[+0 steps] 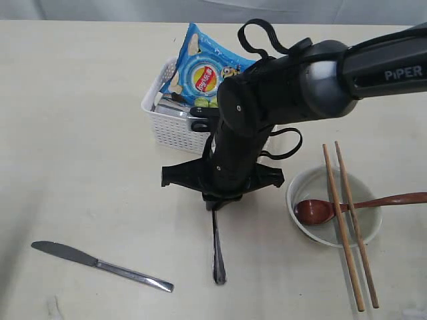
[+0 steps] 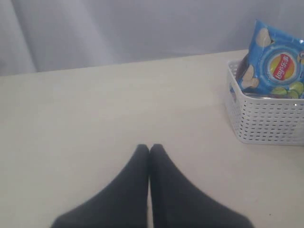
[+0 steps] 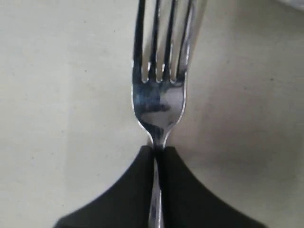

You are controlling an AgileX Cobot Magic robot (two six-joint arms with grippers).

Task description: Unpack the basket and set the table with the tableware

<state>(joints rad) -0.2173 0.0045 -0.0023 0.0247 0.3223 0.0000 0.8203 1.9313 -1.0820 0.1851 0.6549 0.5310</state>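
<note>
Fork (image 3: 159, 102) pinched in right gripper (image 3: 156, 151); left gripper (image 2: 149, 148) closed, empty. Knife (image 1: 100, 265), bowl (image 1: 297, 183), spoon (image 1: 317, 210), chopsticks (image 1: 347, 227) laid out; basket (image 1: 175, 133) not yet emptied.

- We see a blue chip bag (image 1: 202, 70) standing tilted, its round red-and-yellow logo facing outward, green slices printed beneath it.
- We see a pale grey curtain (image 2: 118, 28) hanging behind.
</note>
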